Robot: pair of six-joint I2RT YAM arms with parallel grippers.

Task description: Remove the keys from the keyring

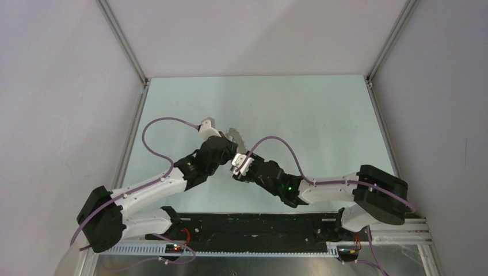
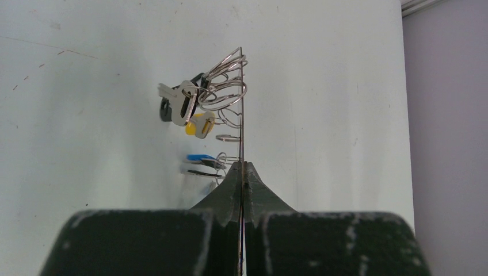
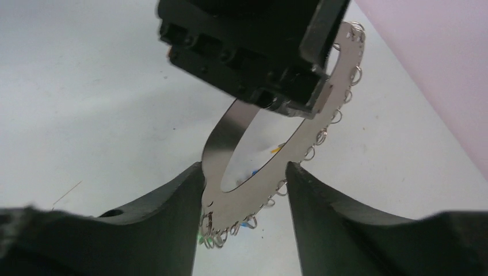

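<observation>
Nearest, the right fingers [image 3: 167,224] stand apart on either side of the keyring [image 3: 247,204], probably to steady its lower edge. Whether they touch it yet I cannot tell. Just beyond, the left fingers [image 2: 230,187] are closed tight on the ring's rim. They hold it upright and edge-on above the middle of the counter [image 1: 322,115], so the keys [image 2: 184,103] hang free on small wire loops [image 2: 227,92]. From the right wrist, the left arm hides the ring's top, and the keys show only as blurred coloured specks through its opening.
</observation>
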